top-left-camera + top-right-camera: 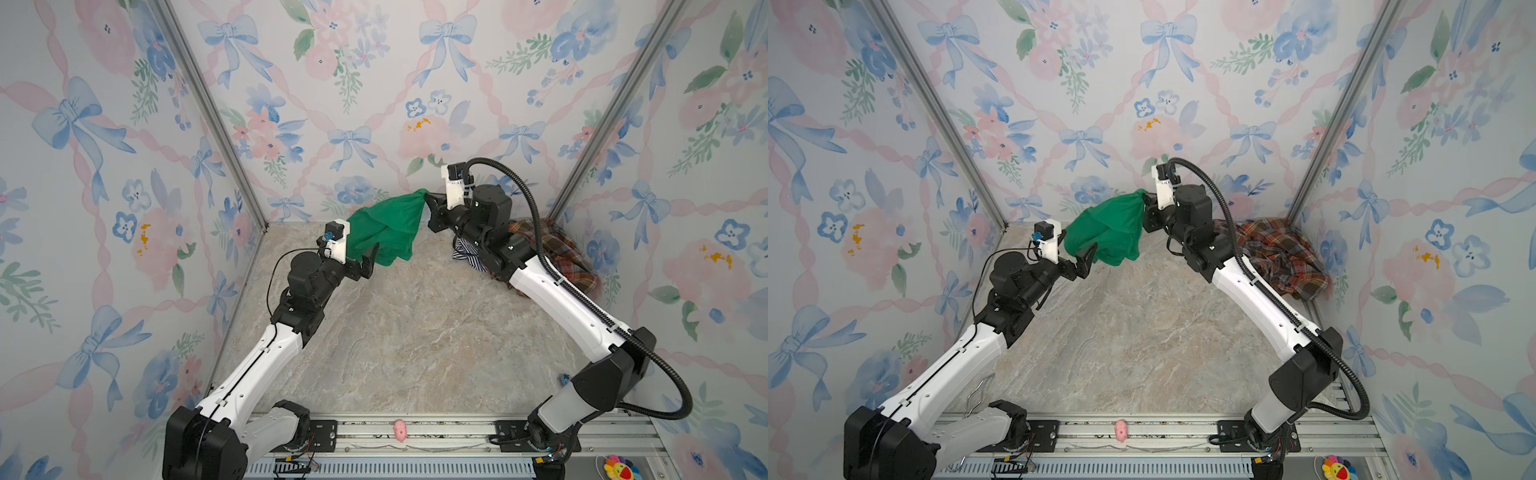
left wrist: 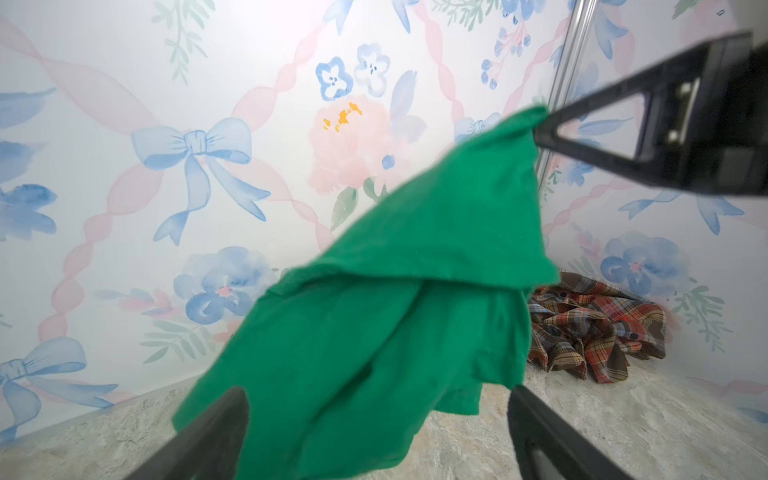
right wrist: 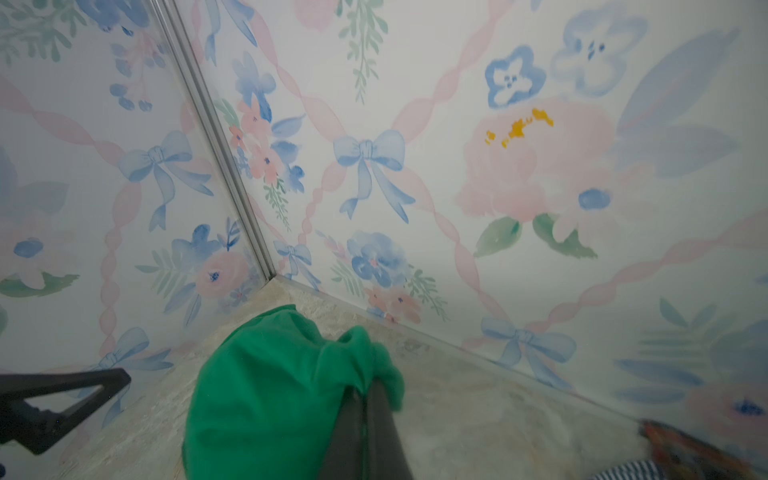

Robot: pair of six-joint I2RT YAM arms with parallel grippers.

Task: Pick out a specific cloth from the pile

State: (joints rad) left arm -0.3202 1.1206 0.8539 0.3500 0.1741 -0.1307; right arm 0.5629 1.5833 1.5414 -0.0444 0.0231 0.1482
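Top views: right gripper (image 1: pixel 427 198) seemingly pinches the cloth (image 1: pixel 386 230), slanting toward open-jawed left gripper (image 1: pixel 369 262).

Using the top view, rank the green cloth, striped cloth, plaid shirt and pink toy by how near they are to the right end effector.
1. green cloth: pinched in the right end effector, hanging to its left.
2. striped cloth: below that arm's wrist.
3. plaid shirt: back right corner, by the wall.
4. pink toy: on the front rail.
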